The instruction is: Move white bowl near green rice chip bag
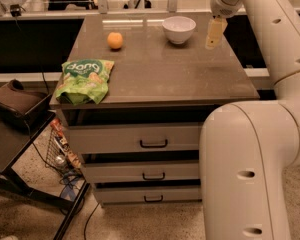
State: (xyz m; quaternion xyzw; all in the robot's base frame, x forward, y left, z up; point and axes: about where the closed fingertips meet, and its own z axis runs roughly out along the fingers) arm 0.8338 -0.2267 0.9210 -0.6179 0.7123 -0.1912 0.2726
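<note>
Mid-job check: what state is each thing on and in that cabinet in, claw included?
white bowl: upright, ungrasped, at the back.
green rice chip bag: lying flat, front left corner.
orange fruit: resting, back left.
drawers: all three shut.
claw: right of the bowl, apart from it.
</note>
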